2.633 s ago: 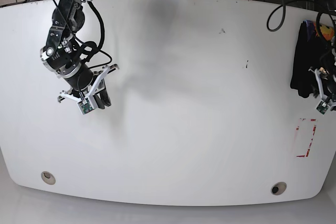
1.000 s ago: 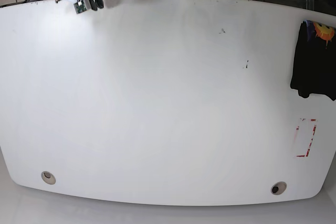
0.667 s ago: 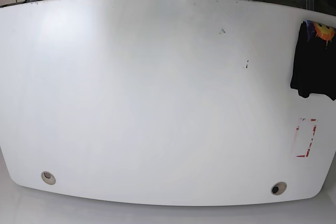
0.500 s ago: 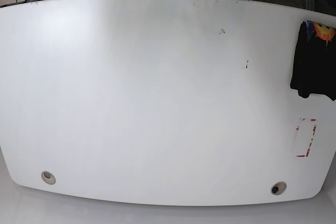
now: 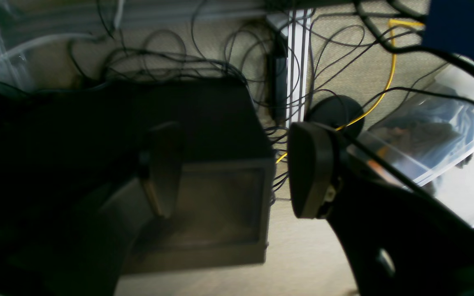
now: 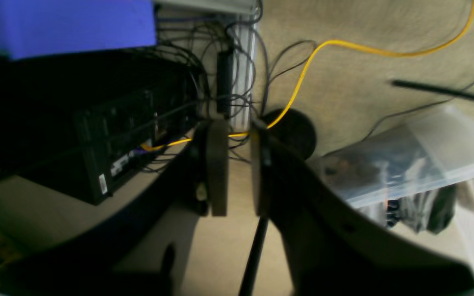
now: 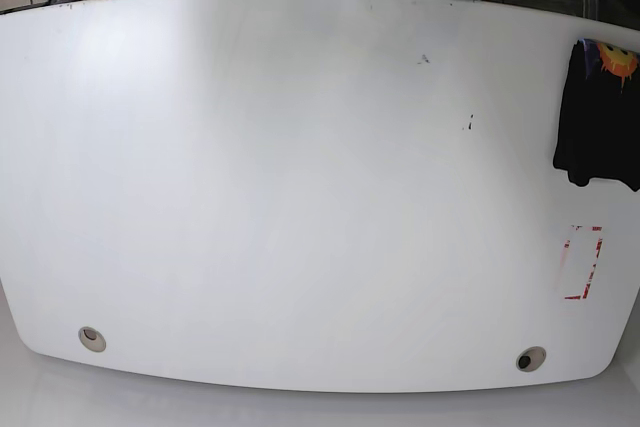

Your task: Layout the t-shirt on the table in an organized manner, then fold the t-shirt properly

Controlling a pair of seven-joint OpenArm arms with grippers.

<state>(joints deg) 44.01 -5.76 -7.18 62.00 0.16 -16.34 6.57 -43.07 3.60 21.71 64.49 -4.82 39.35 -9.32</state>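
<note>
Base view gives us the white glossy tabletop (image 7: 300, 197) with neither arm above it. We see two round grommet holes near its near edge, one at the left (image 7: 92, 338) and one at the right (image 7: 530, 359), and a red-and-white tape mark (image 7: 583, 262) toward the right side. Beyond the far edge lies carpeted floor with cables.

We find the t-shirt (image 7: 598, 117) bunched as a black mass at the far right edge of the tabletop, partly cut off by the frame, with a patch of its orange print showing at its far end.

Both wrist views look down on the floor, not the tabletop: carpet, tangled cables, a yellow cable (image 6: 303, 70), a dark box (image 5: 204, 164) and a clear plastic bin (image 6: 410, 156). The left tool (image 5: 237, 170) has its fingers spread wide with nothing between them. The right tool (image 6: 237, 168) has its fingers nearly pressed together, a narrow gap remaining, and grips nothing. We see the t-shirt in neither wrist view, so it lies well apart from both tools.
</note>
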